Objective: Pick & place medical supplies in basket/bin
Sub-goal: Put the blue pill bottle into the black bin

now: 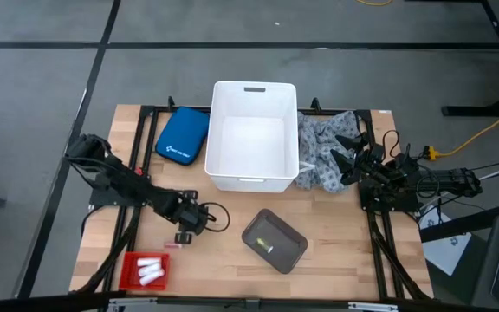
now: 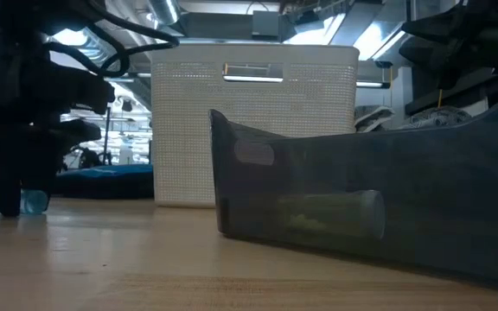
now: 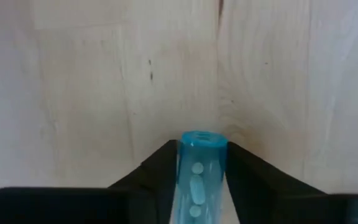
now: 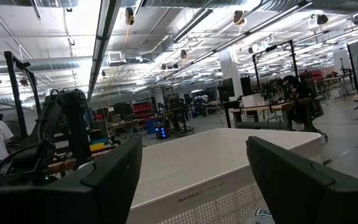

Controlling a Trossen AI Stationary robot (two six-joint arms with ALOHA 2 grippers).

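High view: left gripper sits low over the table, well short of the white basket. Left wrist view: its fingers clamp a blue tube (pills inside). Right wrist view: right gripper spread wide, basket just ahead.

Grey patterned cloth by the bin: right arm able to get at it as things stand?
Probably yes. The cloth lies uncovered beside the white bin, and the open right gripper is high above its edge, nothing between.
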